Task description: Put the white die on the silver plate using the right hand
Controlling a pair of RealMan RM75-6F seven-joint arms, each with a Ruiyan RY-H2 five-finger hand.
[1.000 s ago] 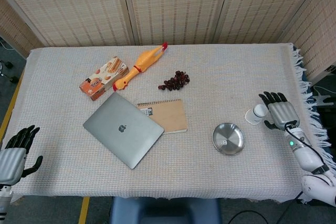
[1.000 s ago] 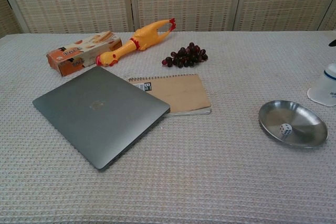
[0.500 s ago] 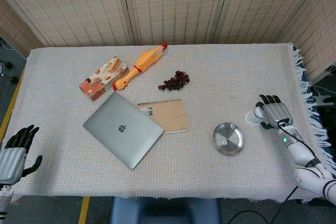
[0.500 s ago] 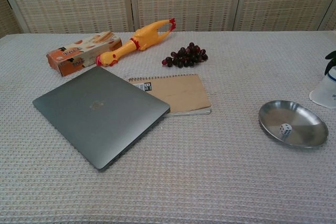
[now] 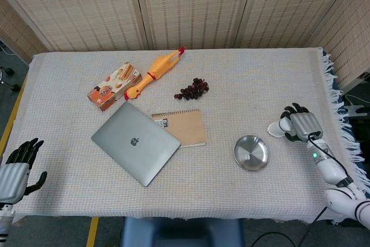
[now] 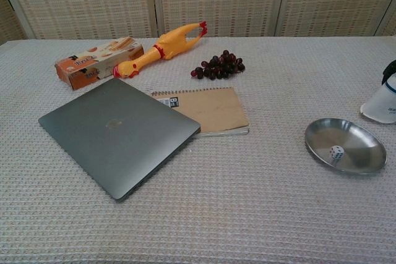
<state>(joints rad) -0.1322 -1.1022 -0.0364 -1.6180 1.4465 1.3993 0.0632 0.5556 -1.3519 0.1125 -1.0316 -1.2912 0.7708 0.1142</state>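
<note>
1. On my head view, the white die (image 5: 247,157) lies inside the silver plate (image 5: 251,153), near its left side, on the right part of the table (image 5: 260,73).
2. My right hand (image 5: 302,126) sits to the right of the plate, at the table's right edge, well apart from the die. Its dark fingers (image 5: 296,109) curl around a white cup (image 5: 283,126), which tilts over toward the right; I read that as touching the cup, but I cannot tell whether it truly grips it.
3. My left hand (image 5: 14,169) hangs off the near left corner of the table, fingers spread and holding nothing.
4. Left of the plate I see a brown spiral notebook (image 5: 184,127), with a grey laptop (image 5: 135,142) lying closed and overlapping the notebook's left edge.
5. Further back lie a snack box (image 5: 114,86), a yellow rubber chicken (image 5: 155,73) just right of it, and a bunch of dark grapes (image 5: 192,89) toward the middle.
6. On my chest view, the die (image 6: 336,151) rests on the plate's (image 6: 359,137) near slope, dark pips showing.
7. The cup (image 6: 380,101) shows at the right edge, beyond the plate, leaning, with a dark fingertip of my right hand (image 6: 390,70) against its top.
8. The laptop (image 6: 117,134), the notebook (image 6: 210,109), the chicken (image 6: 162,48), the box (image 6: 93,62) and the grapes (image 6: 218,65) fill the left and middle; my left hand does not show here.
</note>
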